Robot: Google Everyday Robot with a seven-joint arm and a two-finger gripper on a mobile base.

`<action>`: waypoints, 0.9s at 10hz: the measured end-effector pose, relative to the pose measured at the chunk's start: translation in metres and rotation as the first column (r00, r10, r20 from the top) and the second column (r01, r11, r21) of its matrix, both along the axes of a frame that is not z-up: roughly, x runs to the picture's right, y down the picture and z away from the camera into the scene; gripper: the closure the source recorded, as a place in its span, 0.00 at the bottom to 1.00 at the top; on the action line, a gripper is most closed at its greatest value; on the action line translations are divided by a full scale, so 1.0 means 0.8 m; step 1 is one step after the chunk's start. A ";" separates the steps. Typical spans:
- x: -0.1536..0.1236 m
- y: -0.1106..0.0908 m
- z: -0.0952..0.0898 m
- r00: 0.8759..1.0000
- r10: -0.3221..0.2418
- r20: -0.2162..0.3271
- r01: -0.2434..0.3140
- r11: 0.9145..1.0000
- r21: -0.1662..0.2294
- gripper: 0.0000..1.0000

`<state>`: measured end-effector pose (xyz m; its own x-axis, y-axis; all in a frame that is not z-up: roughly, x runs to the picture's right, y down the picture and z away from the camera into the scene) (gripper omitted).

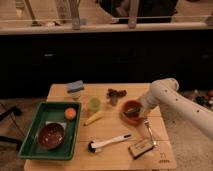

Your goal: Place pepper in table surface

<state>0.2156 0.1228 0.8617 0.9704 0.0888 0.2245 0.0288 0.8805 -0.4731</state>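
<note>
Tan wood forms the table (112, 129), and near its right edge an orange-red bowl (131, 106) is set. The pepper (131, 113), a dark green sliver, is seen inside this bowl, toward its right side. The gripper (140, 111) is lowered to the bowl's right rim, just at the pepper, and is carried by a white arm (172, 97) stretched in from the right of the bowl. Whether the gripper is spread, pressed together or pinching the pepper cannot be told. Left of the bowl a pale green cup (94, 103) and a yellow piece (93, 118) are placed. Farther left a green tray (33, 129) is laid, in which a dark bowl (51, 136) and an orange ball (70, 113) are held. Behind the bowl a dark clump (116, 93) is found, with a blue sponge (75, 86) farther to the left. In front of the bowl a white-handled brush (107, 143), a utensil (149, 131) and a small box (140, 148) are laid.
</note>
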 end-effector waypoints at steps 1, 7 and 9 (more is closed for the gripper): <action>-0.001 0.002 0.003 1.000 -0.004 0.001 0.005 1.000 -0.005 0.34; -0.027 0.010 0.021 0.999 -0.036 0.015 0.037 0.999 -0.038 0.58; -0.030 0.009 0.022 0.999 -0.030 0.027 0.031 0.999 -0.041 0.77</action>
